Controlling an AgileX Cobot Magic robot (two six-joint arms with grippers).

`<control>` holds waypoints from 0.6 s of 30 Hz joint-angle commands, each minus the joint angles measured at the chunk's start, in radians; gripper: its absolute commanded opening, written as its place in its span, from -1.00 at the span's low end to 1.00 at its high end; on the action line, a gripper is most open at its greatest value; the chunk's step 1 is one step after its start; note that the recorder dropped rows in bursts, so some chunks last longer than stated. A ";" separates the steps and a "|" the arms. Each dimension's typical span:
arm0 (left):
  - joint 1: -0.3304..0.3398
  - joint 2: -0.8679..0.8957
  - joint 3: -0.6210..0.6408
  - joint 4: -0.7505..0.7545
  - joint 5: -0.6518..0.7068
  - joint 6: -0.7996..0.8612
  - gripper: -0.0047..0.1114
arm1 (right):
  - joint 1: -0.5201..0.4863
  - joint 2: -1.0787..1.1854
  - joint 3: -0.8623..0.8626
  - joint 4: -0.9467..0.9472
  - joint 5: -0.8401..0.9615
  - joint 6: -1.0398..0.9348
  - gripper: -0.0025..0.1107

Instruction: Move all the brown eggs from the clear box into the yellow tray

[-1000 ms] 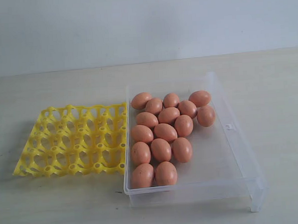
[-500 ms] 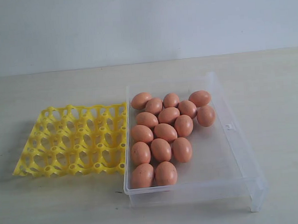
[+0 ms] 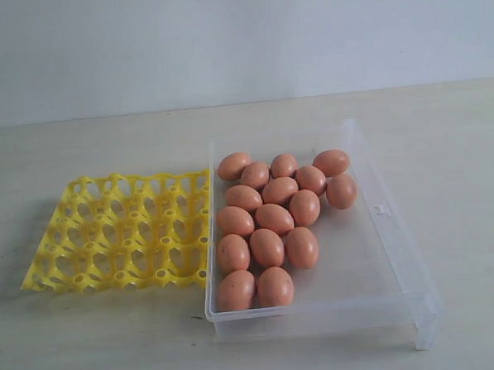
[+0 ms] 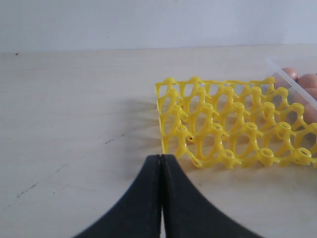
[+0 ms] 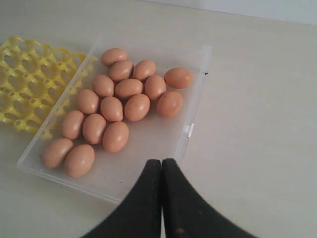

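Orange-brown oval eggs [image 3: 274, 221] all in transparent plastic box [image 3: 383, 227]; yellow openwork tray [image 3: 121, 233] just beside it, seemingly empty. Left gripper [image 4: 161, 163], right gripper [image 5: 161, 166]: fingers together, holding nothing. Spread wide; take an outlying egg first.

Brown eggs [image 3: 267, 247]: smooth shells with a dull sheen; faint speckling is seen on a few. Clear box [image 3: 389, 264]: made of transparent colourless plastic, smooth, light gloss noted at the rims. Yellow tray [image 3: 119, 281]: moulded openwork plastic, soft gloss. Table [image 3: 90, 351]: pale wood-look top, matt, faintly grained and marked with small dark scuffs. Left gripper [image 4: 161, 158] and right gripper [image 5: 161, 162]: black, matt, smooth.
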 commanded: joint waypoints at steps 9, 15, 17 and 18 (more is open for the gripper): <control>0.001 -0.006 -0.004 -0.002 -0.010 0.003 -0.92 | 0.041 0.153 0.000 0.007 0.171 -0.037 -0.96; 0.001 -0.006 -0.004 -0.002 -0.010 0.003 -0.92 | 0.077 0.200 0.039 0.256 0.195 -0.175 -0.92; 0.001 -0.006 -0.004 -0.002 -0.010 0.003 -0.92 | 0.134 0.216 0.037 0.261 0.132 -0.175 -0.79; 0.001 -0.006 -0.004 -0.002 -0.010 0.003 -0.92 | 0.159 0.229 0.037 0.269 0.100 -0.175 -0.72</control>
